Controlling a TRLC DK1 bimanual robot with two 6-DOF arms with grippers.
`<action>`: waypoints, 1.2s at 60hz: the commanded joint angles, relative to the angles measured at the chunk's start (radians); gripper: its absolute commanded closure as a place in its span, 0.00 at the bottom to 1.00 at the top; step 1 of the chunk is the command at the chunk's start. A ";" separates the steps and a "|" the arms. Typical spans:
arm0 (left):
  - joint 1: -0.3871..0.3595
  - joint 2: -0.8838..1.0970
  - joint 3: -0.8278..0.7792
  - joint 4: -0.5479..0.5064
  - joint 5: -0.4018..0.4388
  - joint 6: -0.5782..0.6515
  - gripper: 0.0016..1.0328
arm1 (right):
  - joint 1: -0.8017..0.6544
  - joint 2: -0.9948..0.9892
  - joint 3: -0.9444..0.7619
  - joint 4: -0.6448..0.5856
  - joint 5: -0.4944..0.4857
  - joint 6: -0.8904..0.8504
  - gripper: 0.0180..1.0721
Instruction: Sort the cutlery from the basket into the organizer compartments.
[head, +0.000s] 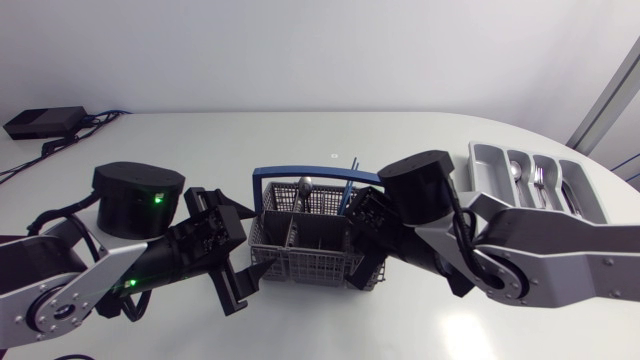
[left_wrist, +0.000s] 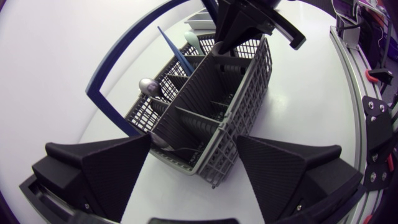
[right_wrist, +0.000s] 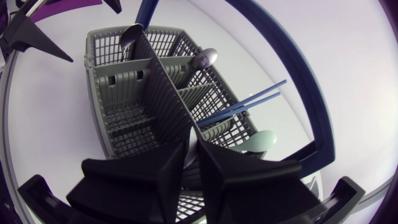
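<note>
The white table (head: 300, 140) carries everything. The left arm (head: 110, 280) enters low at the left and the right arm (head: 540, 250) from the right. They meet at the grey basket (head: 300, 265) with its blue hoop (right_wrist: 311, 87), near mid-table. The grey organizer (head: 485, 160) lies apart at the far right, behind the right arm.

The left gripper (left_wrist: 193, 142) is spread wide at the basket's left end. That end sits just ahead of and between its fingers, and it holds nothing. The right gripper (right_wrist: 193, 148) is just above a cell at the basket's right end, its fingers pinched close on a thin silvery handle (right_wrist: 192, 152). Which piece the handle belongs to is hidden.

The basket also holds blue chopsticks (right_wrist: 249, 102) leaning out toward the hoop, a pale-green spoon (right_wrist: 261, 142) just beside the right gripper, and two steel spoons (right_wrist: 207, 57) upright in cells farther from it. In the organizer, a spoon (head: 514, 170) lies in one slot and a fork (head: 540, 182) in the next.
</note>
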 joint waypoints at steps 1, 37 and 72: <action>0.004 -0.014 -0.021 0.014 -0.004 -0.001 0.08 | 0.008 0.030 0.020 -0.007 0.004 0.003 0.94; -0.031 -0.021 0.065 -0.021 0.050 -0.055 0.08 | 0.045 -0.292 -0.039 -0.077 -0.094 -0.034 0.95; -0.005 0.186 0.391 -0.187 0.529 -0.250 0.11 | -0.021 -0.543 0.069 -0.199 -0.347 0.074 0.94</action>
